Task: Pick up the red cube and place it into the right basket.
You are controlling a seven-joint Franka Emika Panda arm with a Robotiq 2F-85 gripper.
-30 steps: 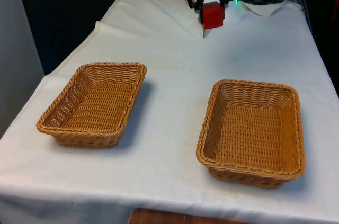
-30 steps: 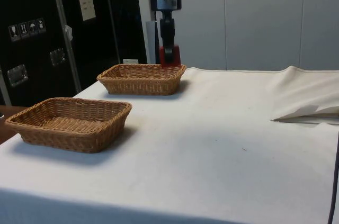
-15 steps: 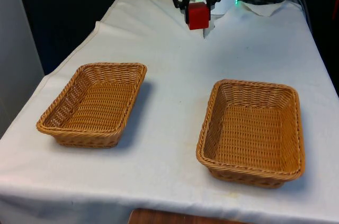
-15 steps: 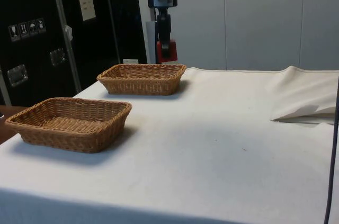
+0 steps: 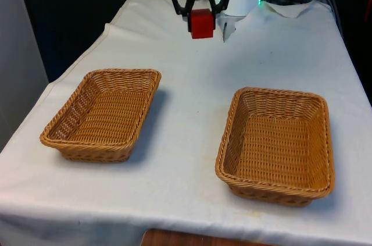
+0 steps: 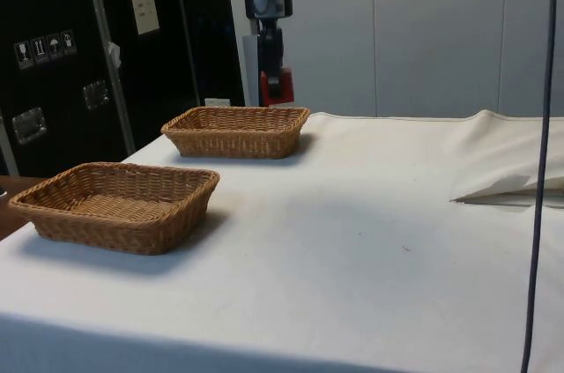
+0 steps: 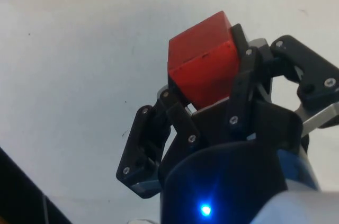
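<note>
The red cube point(image 5: 202, 23) hangs in the air above the far end of the table, with my black gripper point(image 5: 201, 17) shut on it. In the wrist view the red cube point(image 7: 203, 65) sits clamped between the two fingers of the gripper point(image 7: 204, 94), white cloth below it. From the side, the cube point(image 6: 274, 89) is held higher than the far basket point(image 6: 236, 130) and nearer the side camera. The basket on the front view's right point(image 5: 276, 143) and the basket on the front view's left point(image 5: 103, 113) both stand with nothing in them, nearer the camera than the cube.
The white cloth point(image 5: 192, 77) is rumpled into a fold point(image 6: 507, 183) at the robot's end. A thin dark cable point(image 6: 539, 161) hangs down close to the side camera. Dark cabinets stand beyond the table's side.
The gripper has carried the red cube towards the front view's left, staying at the table's far end. Both baskets have stayed put.
</note>
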